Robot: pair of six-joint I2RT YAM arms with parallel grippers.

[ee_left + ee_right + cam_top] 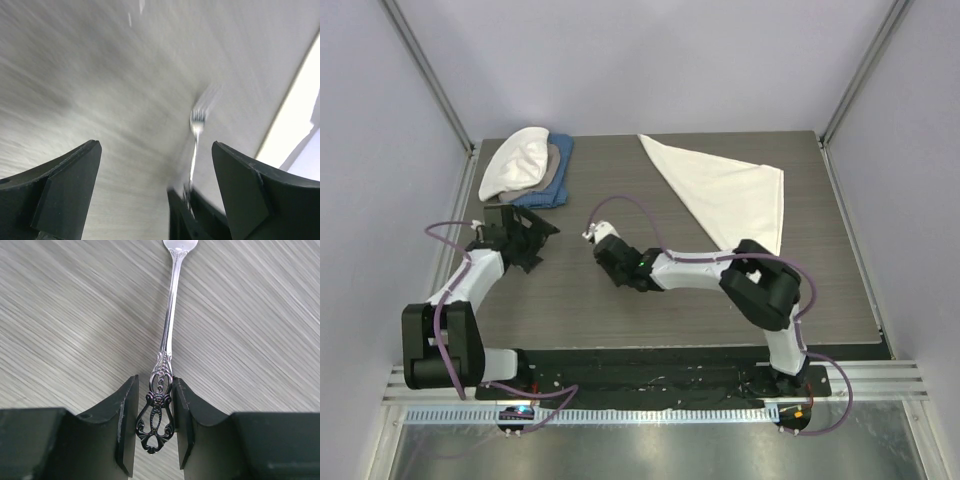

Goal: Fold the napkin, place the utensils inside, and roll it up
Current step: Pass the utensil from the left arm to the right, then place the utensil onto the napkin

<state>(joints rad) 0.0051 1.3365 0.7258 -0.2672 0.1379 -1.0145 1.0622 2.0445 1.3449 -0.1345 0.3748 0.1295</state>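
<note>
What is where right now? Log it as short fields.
napkin: folded into a triangle, far right side
fork: away from the napkin, handle clamped by the right gripper
right gripper: shut on the fork
left gripper: open, holding nothing
cloth stack: far left corner
step: fork not yet on napkin

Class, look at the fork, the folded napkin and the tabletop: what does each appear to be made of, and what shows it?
The fork: likely polished metal, silvery with bright reflections. The napkin: apparently thin cream cloth, matte, softly creased. The tabletop: grey wood-grain look, possibly laminate, matte streaks.
</note>
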